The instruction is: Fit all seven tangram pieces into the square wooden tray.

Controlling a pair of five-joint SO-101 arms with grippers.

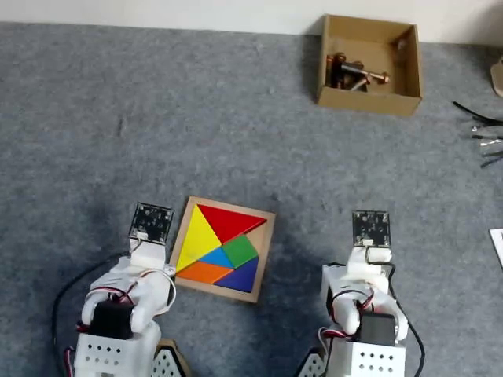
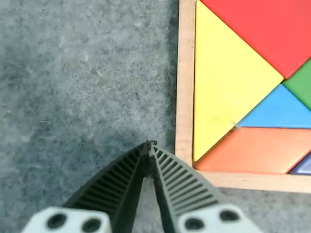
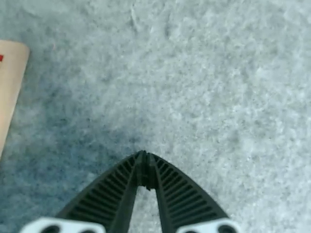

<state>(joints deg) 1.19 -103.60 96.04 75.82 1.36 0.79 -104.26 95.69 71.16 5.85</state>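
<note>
The square wooden tray (image 1: pixel 267 236) lies on the grey carpet between the two arms. Coloured tangram pieces fill it: a red triangle (image 1: pixel 228 221), a yellow triangle (image 1: pixel 197 238), a blue triangle (image 1: pixel 216 257), a green square (image 1: pixel 240 250), an orange piece (image 1: pixel 205 272) and a purple piece (image 1: pixel 243 275). In the left wrist view the tray's rim (image 2: pixel 185 87), the yellow triangle (image 2: pixel 226 87) and the red triangle (image 2: pixel 267 29) are close by. My left gripper (image 2: pixel 149 144) is shut and empty, just outside the tray's corner. My right gripper (image 3: pixel 144 154) is shut and empty over bare carpet, with the tray's edge (image 3: pixel 10 82) off to one side.
A cardboard box (image 1: pixel 409 86) with copper-coloured metal parts stands at the far right of the table. Black cables (image 1: pixel 481 126) and a white sheet (image 1: pixel 497 243) lie at the right edge. Open carpet stretches beyond the tray.
</note>
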